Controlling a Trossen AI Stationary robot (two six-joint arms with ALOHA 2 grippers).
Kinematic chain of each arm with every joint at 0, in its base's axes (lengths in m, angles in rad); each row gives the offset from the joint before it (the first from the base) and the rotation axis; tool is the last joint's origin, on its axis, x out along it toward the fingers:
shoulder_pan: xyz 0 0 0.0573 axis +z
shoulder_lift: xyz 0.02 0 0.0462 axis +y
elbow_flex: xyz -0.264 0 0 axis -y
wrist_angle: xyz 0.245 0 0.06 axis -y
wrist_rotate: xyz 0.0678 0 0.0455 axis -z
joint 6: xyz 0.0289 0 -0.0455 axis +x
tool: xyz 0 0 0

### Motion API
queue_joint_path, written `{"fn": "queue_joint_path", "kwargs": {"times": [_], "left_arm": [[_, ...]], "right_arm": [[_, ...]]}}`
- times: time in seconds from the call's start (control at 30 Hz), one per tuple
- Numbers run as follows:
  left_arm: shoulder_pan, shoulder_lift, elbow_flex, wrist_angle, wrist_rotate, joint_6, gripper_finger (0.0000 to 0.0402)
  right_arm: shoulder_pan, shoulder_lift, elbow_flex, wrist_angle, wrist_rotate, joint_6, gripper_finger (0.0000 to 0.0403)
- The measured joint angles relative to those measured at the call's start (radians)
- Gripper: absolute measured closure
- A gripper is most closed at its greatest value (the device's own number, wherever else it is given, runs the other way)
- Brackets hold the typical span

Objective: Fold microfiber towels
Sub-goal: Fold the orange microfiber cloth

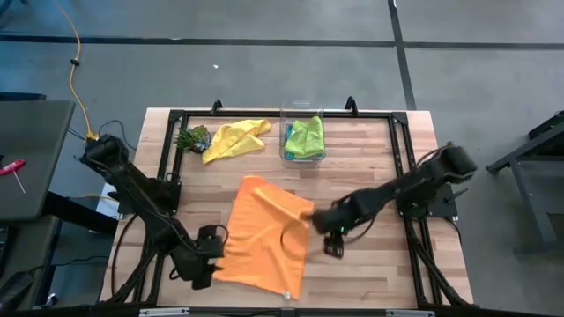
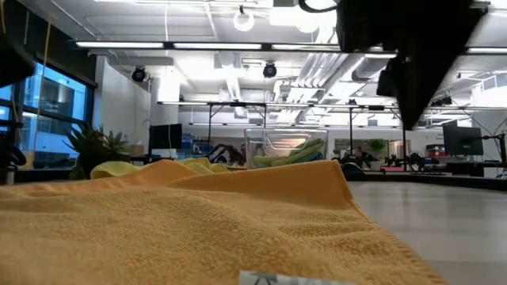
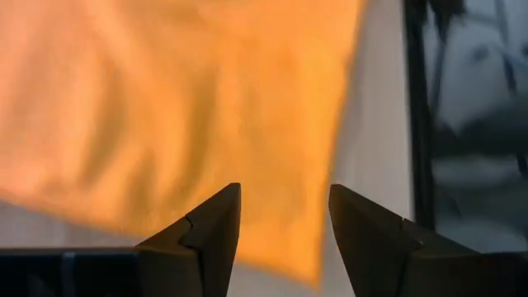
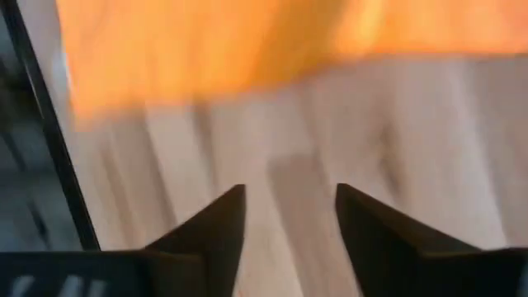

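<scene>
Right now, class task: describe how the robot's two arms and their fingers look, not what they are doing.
Both arms are dark, jointed, with black cables looping alongside. The left gripper and right gripper each end in two dark, wedge-shaped fingers tapering to points. A small green light shows near the right wrist.

Two dark, near-black jointed arms with chunky rounded link housings and matte finish. Black cables loop loosely beside both arms. Left end effector (image 1: 204, 257): blocky black housing, two dark wedge-shaped fingers (image 3: 206, 235) tapering to blunt tips, faint seam line across one finger face. Right end effector (image 1: 322, 222): same dark build, small green indicator light glowing on wrist housing, matching pair of dark pointed fingers (image 4: 216, 231) with flat inner faces.
</scene>
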Motion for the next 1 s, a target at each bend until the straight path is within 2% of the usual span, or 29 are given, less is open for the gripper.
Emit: {"fn": "queue_joint_path", "kwargs": {"times": [0.1,0.2,0.27,0.4,0.57,0.77,1.0], "left_arm": [[0.042,0.002,-0.001,0.003,-0.095,0.008,0.0227],[0.095,0.004,-0.002,-0.018,-0.174,0.060,0.0227],[0.140,0.004,0.000,-0.033,-0.198,0.130,0.0227],[0.246,0.004,-0.006,-0.105,-0.186,0.244,0.0227],[0.352,0.004,-0.009,-0.082,-0.123,0.244,0.0227],[0.385,0.004,-0.008,0.049,-0.112,0.119,0.0227],[0.389,0.004,-0.007,0.189,-0.067,0.143,0.0227]], "right_arm": [[-0.051,-0.127,-0.151,0.203,0.109,0.170,0.0272],[-0.090,-0.200,-0.243,0.385,0.194,0.220,0.0358],[-0.113,-0.204,-0.272,0.398,0.234,0.212,0.0390],[-0.160,-0.148,-0.289,0.410,0.276,0.191,0.0384],[-0.201,-0.035,-0.286,0.550,0.252,0.137,0.0397],[-0.229,0.062,-0.281,0.573,0.256,0.103,0.0402],[-0.256,0.114,-0.280,0.569,0.197,0.043,0.0402]]}}
